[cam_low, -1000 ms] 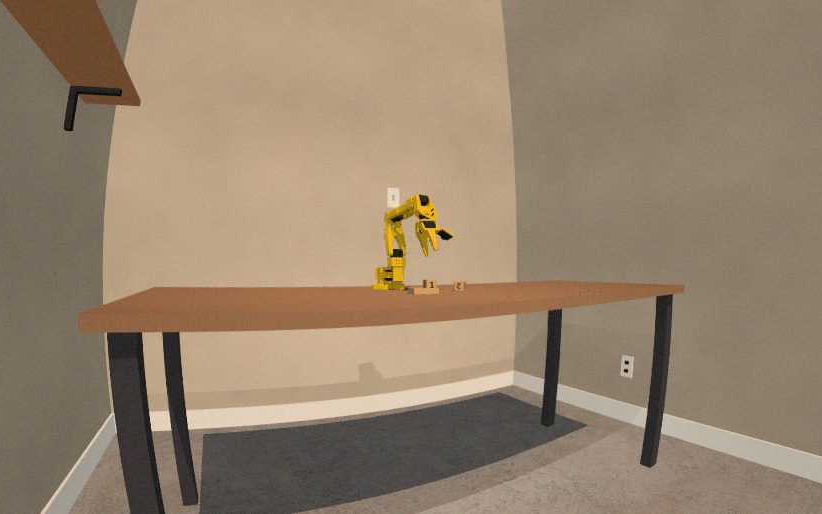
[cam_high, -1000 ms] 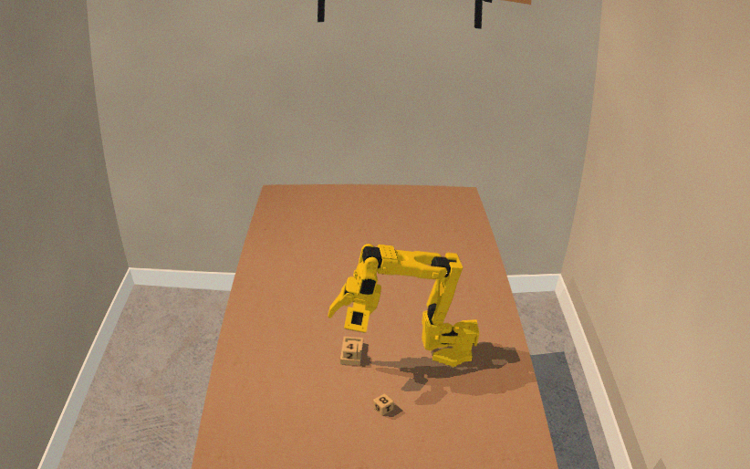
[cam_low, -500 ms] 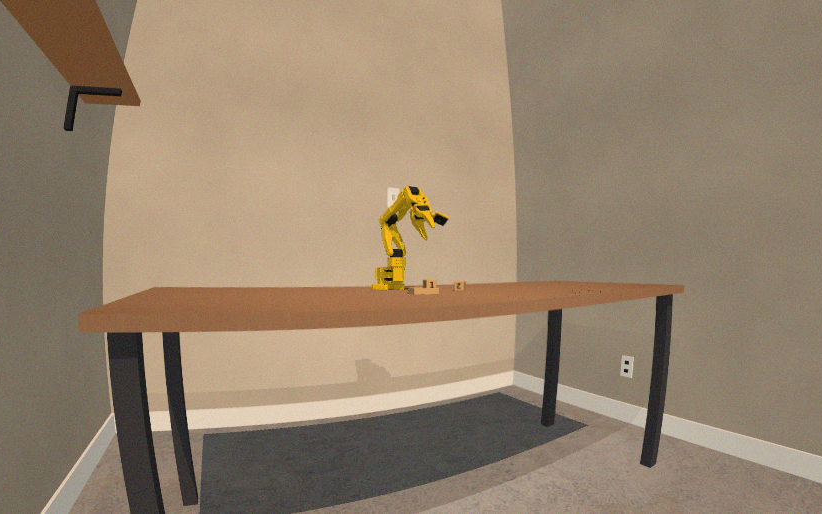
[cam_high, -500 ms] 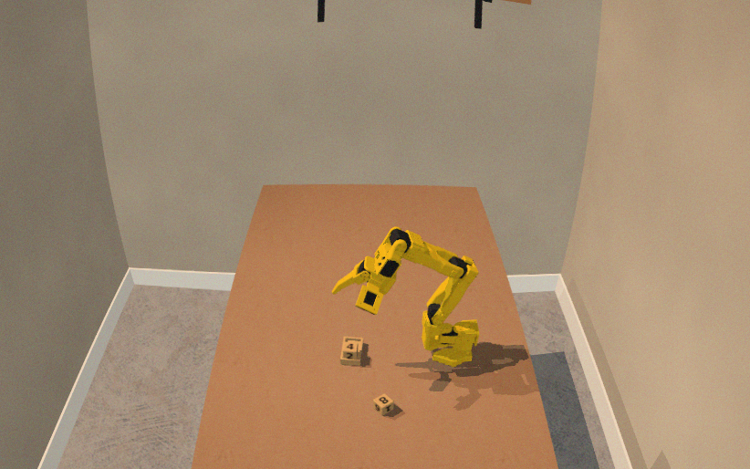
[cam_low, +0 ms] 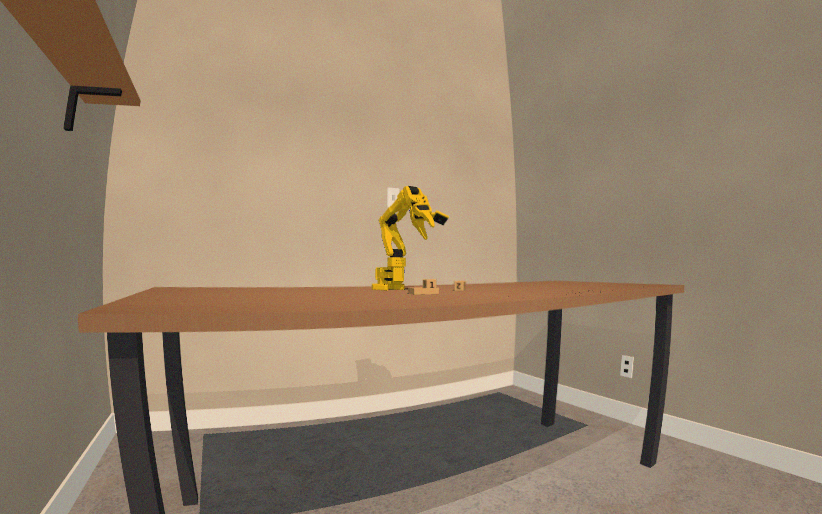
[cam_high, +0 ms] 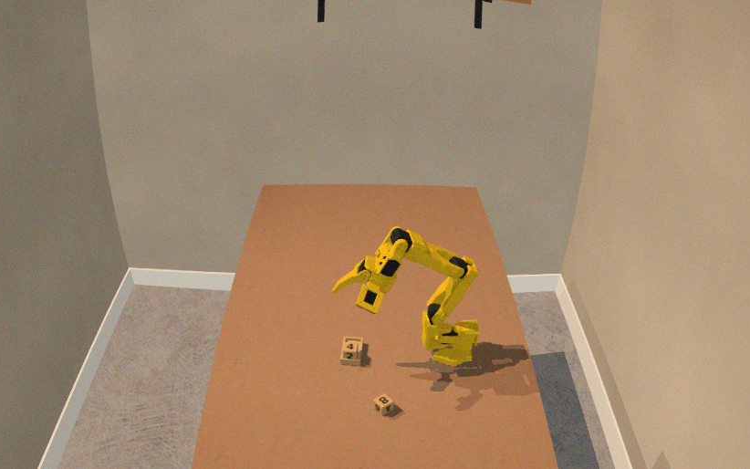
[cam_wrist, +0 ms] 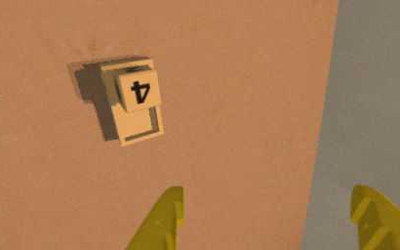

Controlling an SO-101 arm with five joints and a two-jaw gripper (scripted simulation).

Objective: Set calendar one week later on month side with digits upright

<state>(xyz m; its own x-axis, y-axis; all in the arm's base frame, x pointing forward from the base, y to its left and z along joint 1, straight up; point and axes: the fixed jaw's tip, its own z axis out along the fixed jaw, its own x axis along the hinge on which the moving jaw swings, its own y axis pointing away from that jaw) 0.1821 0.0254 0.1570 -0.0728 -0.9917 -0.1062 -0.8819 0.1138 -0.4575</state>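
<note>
The wooden tray [cam_high: 350, 363] [cam_low: 423, 291] [cam_wrist: 142, 138] lies flat on the table. One cube [cam_high: 350, 348] [cam_low: 429, 284] [cam_wrist: 140, 92] stands in it, in the end nearer the top camera, with a 4 on top; a 2 faces that camera and a 1 shows in the exterior view. The tray's other end is bare. The second cube [cam_high: 383, 403] [cam_low: 459, 286] lies on the table outside the tray, turned at an angle, with an 8 on top; a 2 shows in the exterior view. My gripper [cam_low: 429, 231] [cam_wrist: 267, 192] is open and empty, high above the table and away from both cubes.
The arm's yellow base [cam_high: 453, 346] [cam_low: 389, 279] stands on the table [cam_high: 285, 407] [cam_low: 274, 306], right of the tray in the top view. A table edge shows at the right of the wrist view. A wall shelf [cam_low: 76, 44] hangs far off to one side.
</note>
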